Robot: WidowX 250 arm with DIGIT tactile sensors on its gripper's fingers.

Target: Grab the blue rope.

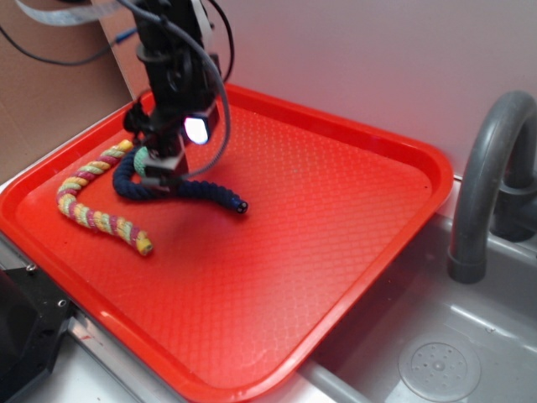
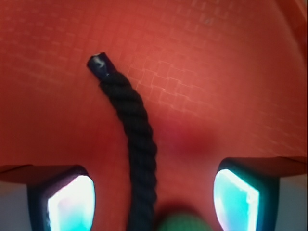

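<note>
Red tray (image 1: 352,252): textured plastic, its near corner closest to the viewer, overhanging a steel sink (image 1: 436,353); grey faucet (image 1: 491,185) beyond the tray's right edge.

Multicoloured rope (image 1: 92,214): pink-yellow-green twist, curled at the tray's left end, just beside the blue rope.

Blue rope (image 1: 197,189): dark navy twist, black-capped end (image 2: 99,64), lying flat toward the tray's left end and curving out toward its centre.

Gripper (image 1: 164,164): low over the rope's middle, open wide; the wrist view shows the rope running between the two glowing fingers (image 2: 72,202) with clear gaps either side. Nothing held.

Small green piece (image 1: 141,159): sits close against the gripper, identity unclear.

Risks, judged: closing too high would pinch air over the floppy rope; drifting toward the tray's left end could catch the multicoloured rope instead; pressing down too far would jam the fingertips on the tray.
</note>
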